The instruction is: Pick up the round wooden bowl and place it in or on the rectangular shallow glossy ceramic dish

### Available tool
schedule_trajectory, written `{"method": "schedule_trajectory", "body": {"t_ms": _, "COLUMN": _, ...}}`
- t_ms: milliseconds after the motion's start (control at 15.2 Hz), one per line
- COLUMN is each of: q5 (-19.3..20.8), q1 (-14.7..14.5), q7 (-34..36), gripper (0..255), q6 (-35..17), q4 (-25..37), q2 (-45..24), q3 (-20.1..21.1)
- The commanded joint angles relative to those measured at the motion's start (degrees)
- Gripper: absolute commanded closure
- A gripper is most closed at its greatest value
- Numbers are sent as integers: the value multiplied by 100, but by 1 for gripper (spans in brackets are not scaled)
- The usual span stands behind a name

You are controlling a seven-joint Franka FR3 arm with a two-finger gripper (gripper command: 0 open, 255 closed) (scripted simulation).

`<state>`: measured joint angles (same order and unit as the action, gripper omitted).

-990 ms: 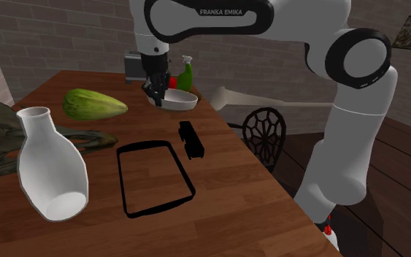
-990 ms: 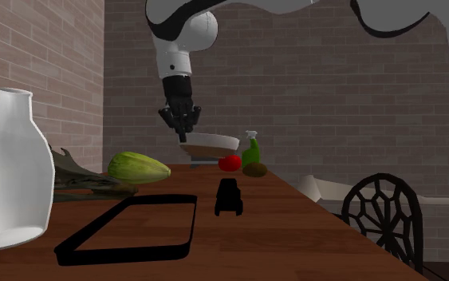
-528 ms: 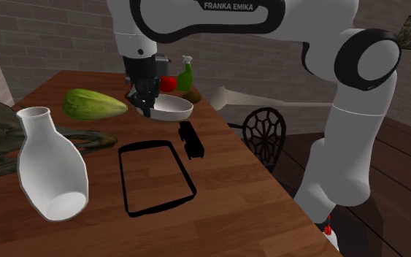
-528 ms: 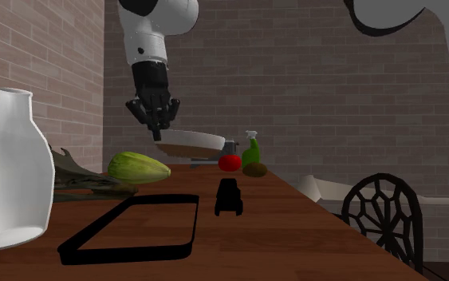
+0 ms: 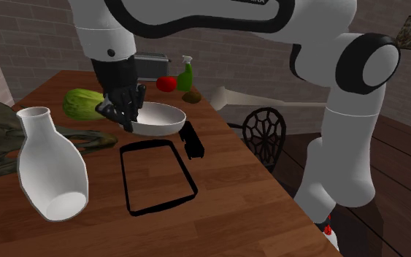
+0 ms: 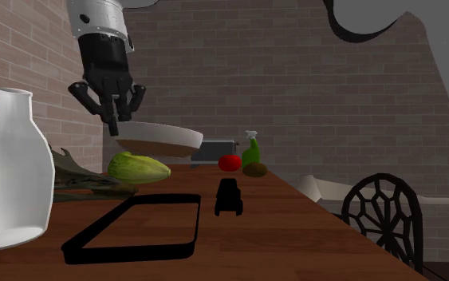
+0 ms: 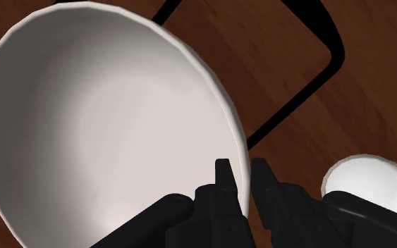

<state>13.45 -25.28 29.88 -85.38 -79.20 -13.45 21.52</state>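
Observation:
A round bowl (image 5: pixel 160 119), drawn pale white, hangs in the air above the table between the green squash and the black toy car. My gripper (image 5: pixel 127 117) is shut on its rim. The wrist view has the rim (image 7: pixel 240 151) clasped between the two fingers of the gripper (image 7: pixel 240 169), with the bowl's hollow (image 7: pixel 105 134) beside them. In the second exterior view the bowl (image 6: pixel 159 140) hangs tilted under the gripper (image 6: pixel 115 124). The rectangular shallow dish (image 5: pixel 185 170) has a black rim and lies flat on the table just in front of and below the bowl (image 6: pixel 127 254) (image 7: pixel 324 42).
A tall white vase (image 5: pixel 50 171) (image 6: pixel 7 176) stands beside the dish. A green squash (image 5: pixel 79 104), a black toy car (image 5: pixel 191 140), a tomato (image 5: pixel 166 83), a green spray bottle (image 5: pixel 186 75) and a toaster (image 5: pixel 149 66) sit further back. A chair (image 5: pixel 264 135) stands off the table's edge.
The gripper has carried the bowl from the back of the table toward the dish, moving to the shoulder view's left and nearer. The bowl stays clasped.

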Motion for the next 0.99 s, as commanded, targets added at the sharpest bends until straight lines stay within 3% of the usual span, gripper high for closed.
{"method": "schedule_trajectory", "body": {"t_ms": 0, "q5": 57, "q1": -198, "q7": 254, "gripper": 255, "q6": 154, "q4": 275, "q2": -177, "q3": 90}}
{"method": "schedule_trajectory", "body": {"t_ms": 198, "q5": 173, "q1": -544, "q7": 628, "gripper": 255, "q6": 405, "q4": 778, "q2": -518, "q3": 210}}
{"method": "schedule_trajectory", "body": {"t_ms": 924, "q5": 93, "q1": -400, "q7": 728, "gripper": 255, "q6": -532, "q4": -354, "q2": -320, "q3": 193}}
